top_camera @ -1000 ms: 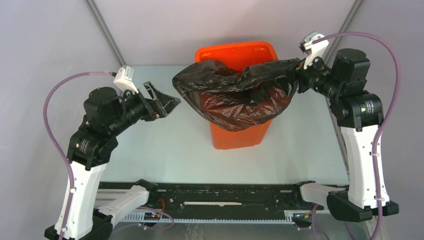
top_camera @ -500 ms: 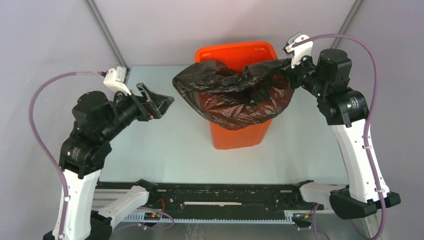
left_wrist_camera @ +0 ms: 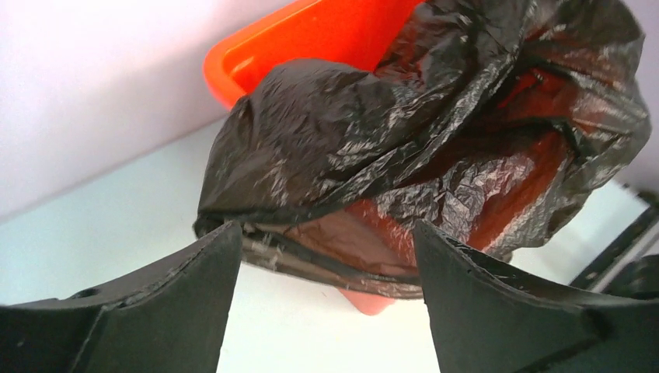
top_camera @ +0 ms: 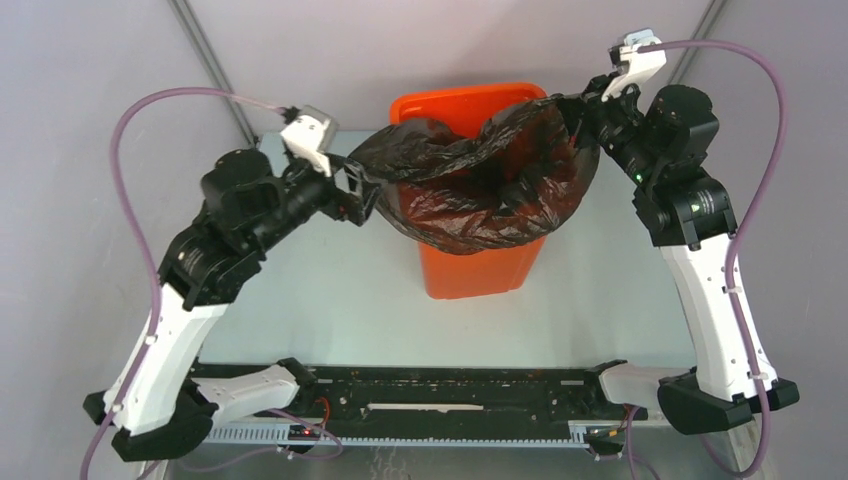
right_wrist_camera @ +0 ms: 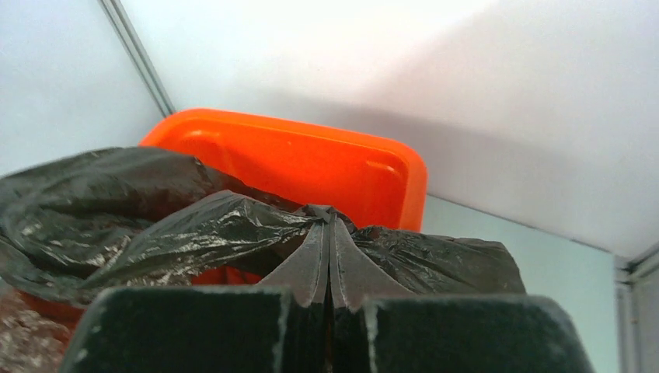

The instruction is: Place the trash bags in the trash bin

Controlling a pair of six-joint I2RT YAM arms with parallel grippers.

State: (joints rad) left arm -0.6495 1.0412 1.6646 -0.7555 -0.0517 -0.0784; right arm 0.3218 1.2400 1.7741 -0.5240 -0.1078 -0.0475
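A glossy black trash bag (top_camera: 470,195) lies crumpled over the top of the orange trash bin (top_camera: 475,272), spilling past its left and right sides. My right gripper (top_camera: 582,110) is shut on the bag's right edge and holds it raised near the bin's back right corner. In the right wrist view the fingertips (right_wrist_camera: 328,221) pinch a bunched fold of the bag (right_wrist_camera: 155,225) in front of the bin rim (right_wrist_camera: 311,163). My left gripper (top_camera: 362,190) stands open at the bag's left end. The bag's hem (left_wrist_camera: 326,260) runs across between the open fingertips (left_wrist_camera: 225,241).
The bin stands at the back middle of the pale green table (top_camera: 330,300). Grey walls with metal posts (top_camera: 210,60) close in the back and sides. A black rail (top_camera: 450,395) runs along the near edge between the arm bases.
My right gripper has shut on the bag's right edge and pulled it up and back. My left arm has swung right to the bag's left end, still open.
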